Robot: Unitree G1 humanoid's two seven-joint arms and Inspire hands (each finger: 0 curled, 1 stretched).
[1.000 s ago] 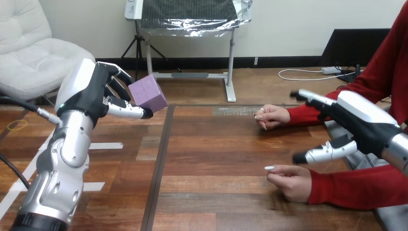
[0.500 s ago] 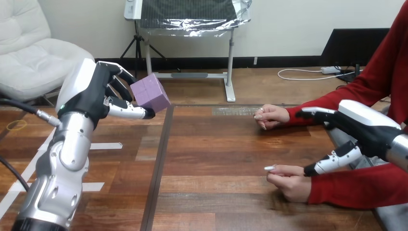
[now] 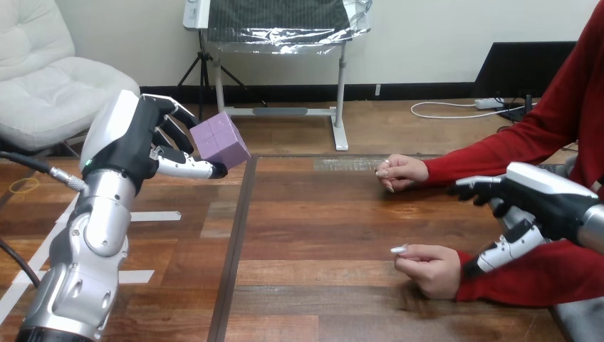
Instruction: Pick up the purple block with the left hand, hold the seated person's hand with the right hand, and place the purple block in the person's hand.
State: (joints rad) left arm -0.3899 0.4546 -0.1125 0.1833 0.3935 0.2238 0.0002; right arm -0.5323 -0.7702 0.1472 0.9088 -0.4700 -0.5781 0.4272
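Movement over the last second belonged almost wholly to the right hand [image 3: 545, 199], which had sunk from well above the person's arms to a spot low over the red sleeve [image 3: 523, 279] of the person's nearer hand [image 3: 427, 271]. Its fingers were spread apart and straight, reaching forward above the sleeve, while its thumb hung below them, just beside the cuff. I could not tell whether the thumb touched the cloth, and nothing was curled round the wrist. That nearer hand lay ahead of and below the thumb, loosely closed on the wooden table [image 3: 320, 228] with its palm not turned up, and the person's farther hand [image 3: 404, 172] rested beyond the fingertips, apart from them. By my reckoning the hold on the person's hand was being set up but not yet made, so the handover could not begin. The left hand [image 3: 132, 142] had barely stirred. It was clamped on the purple block [image 3: 221, 139], thumb under it and fingers curled behind and over it, keeping it lifted well clear of the table and far across from the person. The block looked like a pale lilac cube with a matt skin and faint seams quartering each face, tipped onto one corner in the grip, with its outer faces showing past the fingertips.
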